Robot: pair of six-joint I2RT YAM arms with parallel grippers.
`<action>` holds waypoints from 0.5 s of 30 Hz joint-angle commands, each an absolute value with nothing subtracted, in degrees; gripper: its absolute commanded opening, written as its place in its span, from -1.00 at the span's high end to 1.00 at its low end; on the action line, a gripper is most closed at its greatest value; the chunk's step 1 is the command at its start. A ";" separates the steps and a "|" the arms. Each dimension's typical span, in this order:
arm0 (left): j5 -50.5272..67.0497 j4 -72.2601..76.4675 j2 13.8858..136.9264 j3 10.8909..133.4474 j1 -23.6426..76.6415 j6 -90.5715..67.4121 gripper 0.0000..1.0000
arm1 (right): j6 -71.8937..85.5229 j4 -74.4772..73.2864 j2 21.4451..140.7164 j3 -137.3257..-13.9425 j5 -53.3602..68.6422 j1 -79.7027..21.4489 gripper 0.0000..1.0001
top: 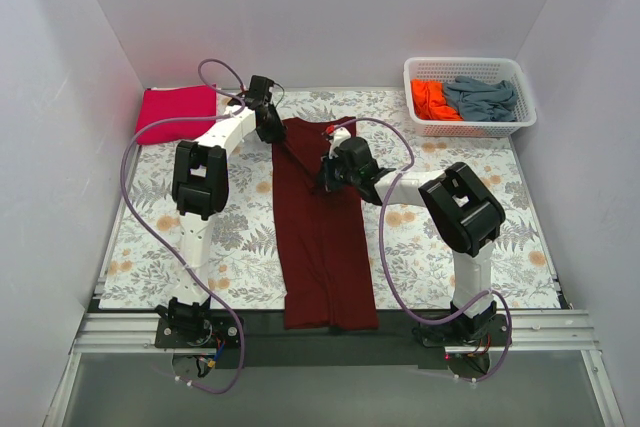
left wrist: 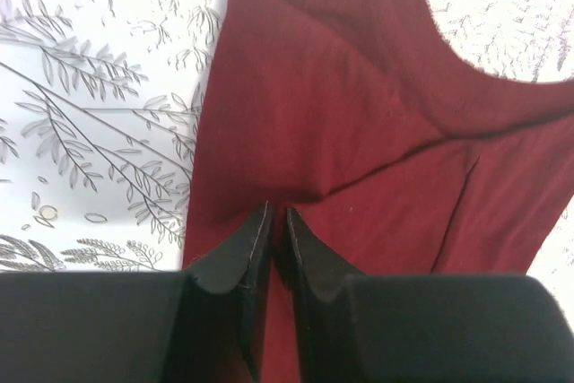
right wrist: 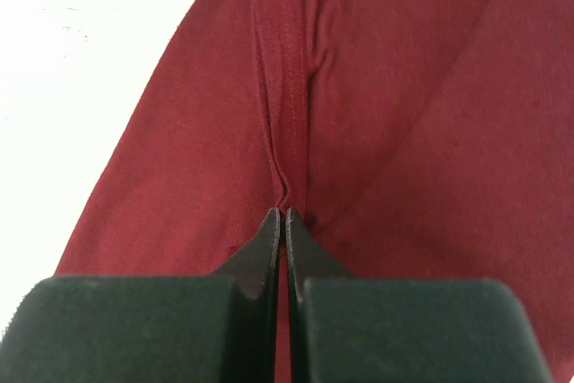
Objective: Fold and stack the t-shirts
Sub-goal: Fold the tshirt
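Note:
The dark maroon t-shirt (top: 325, 237) lies as a long narrow strip down the middle of the table, folded lengthwise. My left gripper (top: 268, 127) is at its far left corner, shut on the maroon cloth (left wrist: 359, 132); the jaws pinch a fold (left wrist: 278, 213). My right gripper (top: 330, 175) is on the middle of the shirt's upper half, shut on a seam ridge of the maroon cloth (right wrist: 285, 114). The magenta-pink t-shirt (top: 176, 111) lies folded at the far left. The orange t-shirt (top: 430, 99) and grey-blue t-shirt (top: 482, 97) lie in the basket.
A white lattice basket (top: 470, 129) stands at the far right corner. The floral table cloth (top: 230, 237) covers the table between white walls. Purple cables loop from both arms over the table's left and middle.

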State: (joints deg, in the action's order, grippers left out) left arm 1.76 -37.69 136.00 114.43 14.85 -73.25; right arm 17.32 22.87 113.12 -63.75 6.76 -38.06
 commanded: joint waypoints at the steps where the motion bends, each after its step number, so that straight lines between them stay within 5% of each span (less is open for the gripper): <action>1: -1.84 -38.58 135.26 117.60 15.20 -71.63 0.74 | 19.77 23.73 110.74 -62.67 6.15 -37.44 0.97; 15: -0.62 -33.23 134.82 117.68 16.52 -71.98 0.68 | 21.80 24.17 110.13 -61.79 5.98 -36.21 0.97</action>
